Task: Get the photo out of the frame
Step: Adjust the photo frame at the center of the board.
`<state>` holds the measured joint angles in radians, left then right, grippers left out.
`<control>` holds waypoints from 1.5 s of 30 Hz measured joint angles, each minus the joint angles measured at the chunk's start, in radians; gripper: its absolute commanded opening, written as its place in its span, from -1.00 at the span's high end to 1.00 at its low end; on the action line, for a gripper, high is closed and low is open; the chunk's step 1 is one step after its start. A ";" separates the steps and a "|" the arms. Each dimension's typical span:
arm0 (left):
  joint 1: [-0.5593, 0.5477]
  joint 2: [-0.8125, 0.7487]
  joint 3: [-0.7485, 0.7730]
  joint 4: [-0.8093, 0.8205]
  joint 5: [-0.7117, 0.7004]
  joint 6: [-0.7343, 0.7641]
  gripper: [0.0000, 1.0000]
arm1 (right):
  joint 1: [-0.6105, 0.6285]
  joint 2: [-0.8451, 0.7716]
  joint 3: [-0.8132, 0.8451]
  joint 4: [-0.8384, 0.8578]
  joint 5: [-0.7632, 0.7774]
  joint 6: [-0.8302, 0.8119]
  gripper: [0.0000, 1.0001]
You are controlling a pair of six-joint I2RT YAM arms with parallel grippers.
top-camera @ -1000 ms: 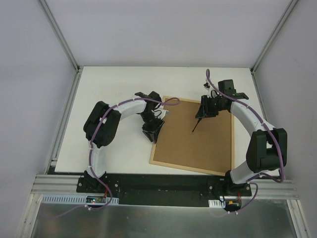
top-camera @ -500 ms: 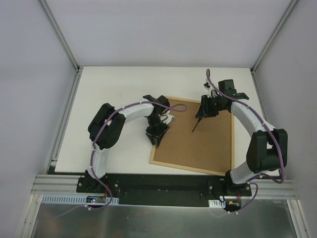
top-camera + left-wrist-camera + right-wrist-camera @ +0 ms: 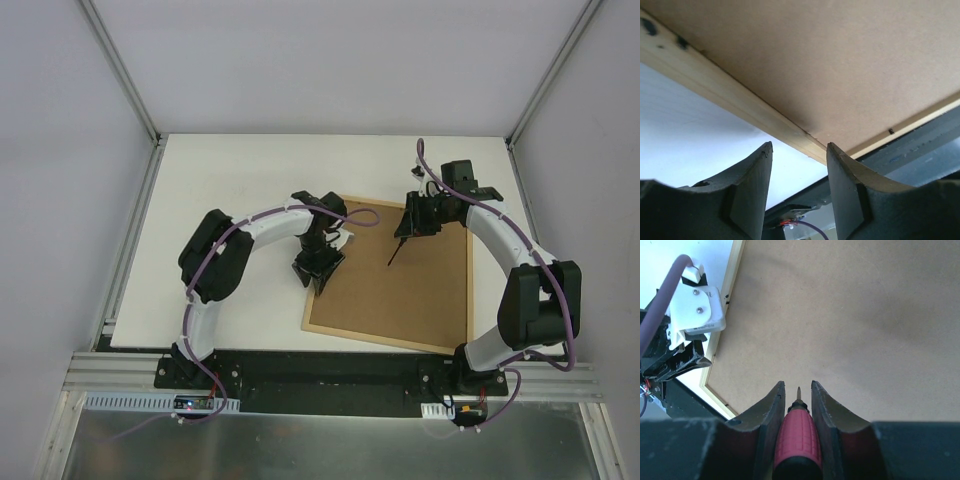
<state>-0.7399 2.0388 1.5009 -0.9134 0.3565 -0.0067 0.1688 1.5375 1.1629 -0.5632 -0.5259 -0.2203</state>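
Note:
The frame (image 3: 420,290) lies face down on the white table, its brown fibreboard back (image 3: 830,65) up and its thin light wood rail (image 3: 740,100) showing along the left side. The photo is hidden under the back. My left gripper (image 3: 318,275) hangs over the frame's left rail, open (image 3: 799,150), with nothing between its fingers (image 3: 755,185). My right gripper (image 3: 408,232) is above the back's upper middle, shut (image 3: 798,385) on a red-handled screwdriver (image 3: 798,427). The screwdriver's thin tip (image 3: 393,260) points down at the board.
The frame's near edge lies close to the black base rail (image 3: 330,372) at the table's front. Bare white table (image 3: 240,180) stretches left of and behind the frame. Grey walls and metal posts (image 3: 120,70) enclose the back and sides. The left wrist's white camera mount (image 3: 696,310) shows in the right wrist view.
My left arm has shifted only slightly over the frame's left rail, and its jaws have widened. The right arm and the screwdriver have not moved.

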 measured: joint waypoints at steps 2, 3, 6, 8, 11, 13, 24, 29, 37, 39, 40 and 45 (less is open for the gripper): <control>0.001 -0.002 0.000 0.008 -0.023 0.000 0.06 | 0.000 0.000 0.000 0.000 -0.003 0.000 0.99; 0.001 -0.002 0.000 0.011 -0.030 0.000 0.06 | 0.000 0.000 0.000 0.000 -0.005 0.000 0.99; 0.001 -0.002 0.000 0.014 -0.052 -0.005 0.06 | 0.000 0.000 0.000 0.000 -0.006 0.000 0.99; 0.001 0.000 0.000 0.017 -0.054 -0.005 0.06 | 0.000 0.000 0.000 0.000 -0.006 0.000 0.99; 0.000 0.003 0.000 0.018 -0.054 -0.005 0.07 | 0.000 0.000 0.000 0.000 -0.006 0.000 0.99; -0.001 0.005 -0.002 0.018 -0.053 -0.005 0.07 | 0.000 0.000 0.000 0.000 -0.006 0.000 0.99; -0.038 0.021 -0.034 0.017 -0.052 -0.005 0.13 | 0.000 0.000 0.000 0.000 -0.010 0.000 0.99; -0.038 0.031 -0.021 0.009 -0.052 -0.009 0.18 | 0.000 0.000 0.000 0.000 -0.013 0.000 0.99; -0.027 0.066 0.017 -0.024 -0.042 -0.028 0.55 | 0.000 0.000 0.000 0.001 -0.022 0.002 0.99; -0.010 0.069 0.018 -0.029 -0.017 -0.053 0.72 | 0.000 0.000 0.000 0.000 -0.027 0.003 0.99; -0.001 0.069 0.017 -0.029 -0.006 -0.062 0.81 | 0.000 0.000 0.000 0.000 -0.029 0.003 0.99; 0.049 0.069 0.006 -0.005 0.054 -0.063 1.00 | 0.000 0.000 0.000 0.001 -0.037 0.003 0.99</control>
<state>-0.6910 2.1078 1.5070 -0.9180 0.4103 -0.0696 0.1688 1.5375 1.1629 -0.5625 -0.5629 -0.2173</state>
